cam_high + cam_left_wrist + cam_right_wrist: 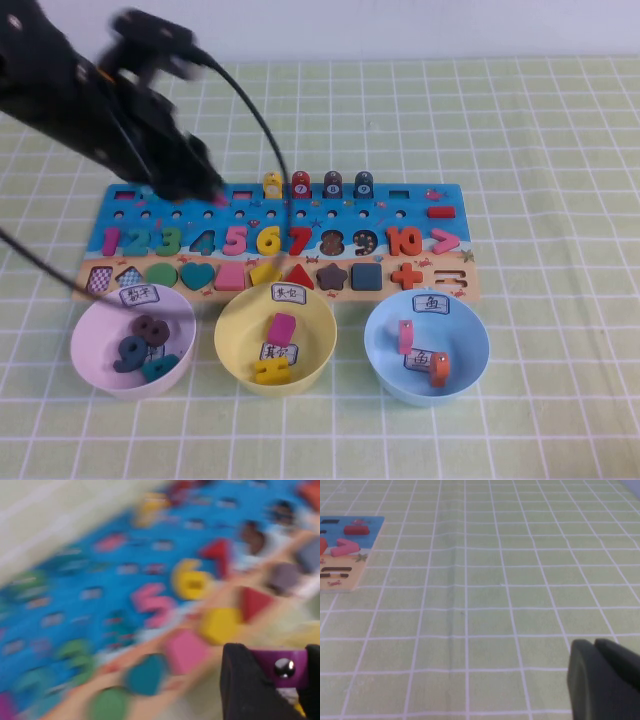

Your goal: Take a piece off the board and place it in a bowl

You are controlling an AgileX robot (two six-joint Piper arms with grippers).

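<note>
My left gripper (207, 190) hangs over the back left of the blue board (420, 215). It is shut on the small magenta-purple piece (277, 666), which has a shiny round mark on its face. In the high view the piece shows only as a magenta tip (219, 200) under the fingers. The left wrist view is blurred; it shows the board (100, 580) below the gripper (277, 682). The light blue bowl (478, 345) stands at the front right and holds a pink block and an orange block. My right gripper (602, 675) is shut and empty over bare cloth, outside the high view.
A yellow bowl (232, 330) and a pale lilac bowl (85, 335), both with pieces inside, stand in front of the board. Several arch-topped pieces (317, 185) stand on the board's back row. A green checked cloth (540, 150) covers the table. The board's corner (350, 535) shows in the right wrist view.
</note>
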